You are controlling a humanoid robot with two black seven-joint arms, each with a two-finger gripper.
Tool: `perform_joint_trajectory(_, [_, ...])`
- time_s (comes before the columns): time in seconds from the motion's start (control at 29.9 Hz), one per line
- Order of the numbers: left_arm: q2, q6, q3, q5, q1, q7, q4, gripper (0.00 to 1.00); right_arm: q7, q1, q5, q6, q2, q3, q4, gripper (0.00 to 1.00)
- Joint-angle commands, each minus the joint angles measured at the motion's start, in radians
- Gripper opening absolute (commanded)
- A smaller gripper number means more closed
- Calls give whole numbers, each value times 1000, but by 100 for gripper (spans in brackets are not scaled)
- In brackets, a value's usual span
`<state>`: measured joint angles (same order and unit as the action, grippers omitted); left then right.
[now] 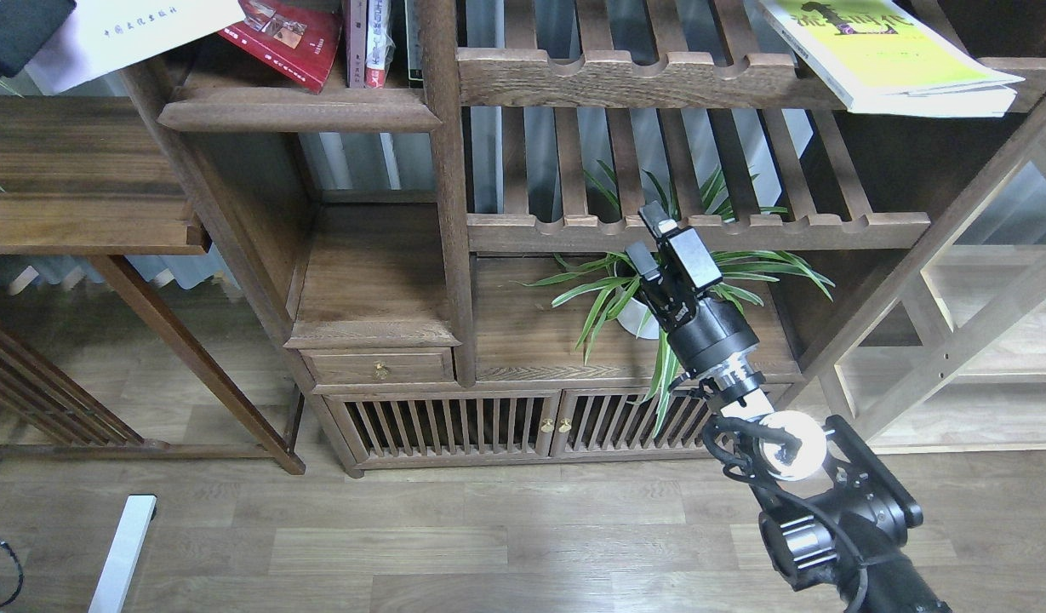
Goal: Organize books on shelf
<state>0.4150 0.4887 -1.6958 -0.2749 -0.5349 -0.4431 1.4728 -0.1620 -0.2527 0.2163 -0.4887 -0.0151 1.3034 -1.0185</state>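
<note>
Dark brown planks make up the shelf (297,109) at eleven o'clock, and the dark red book (284,38) lies flat and askew on it, just beside the narrow upright spines (367,42). The white book (127,34) sits further toward ten o'clock, tilted and hanging past the shelf's left end, with a dark object over its corner at the frame edge; whether that is my left gripper I cannot tell. The yellow-green book (897,55) rests at one o'clock on the slatted rack (659,81), well apart from the shelf. By my reading the job is barely begun: only a few books stand upright, and one is off the shelf altogether.

The right gripper (652,240) hangs near centre, empty, fingers slightly apart, in front of the lower slatted rail (701,230). A spider plant (650,289) in a white pot sits right behind it, leaves spreading around the wrist. The upright post (450,187) stands between this arm and the shelf, which could hinder a reach.
</note>
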Motion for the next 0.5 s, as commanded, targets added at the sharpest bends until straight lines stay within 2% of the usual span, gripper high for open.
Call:
perform_joint_trajectory(0.0, [-4,0,1,-35,-23,0,4,0,-1,3,-1,0,1,-3,0,98])
perform_joint_trajectory(0.23, [-2,0,18,-108,-82,0,1,0,-1,9,-2,0,3,-27,0,98])
perform_joint_trajectory(0.47, [-4,0,13,-219,-79,0,1,0,-1,6,-2,0,6,-55,-3,98])
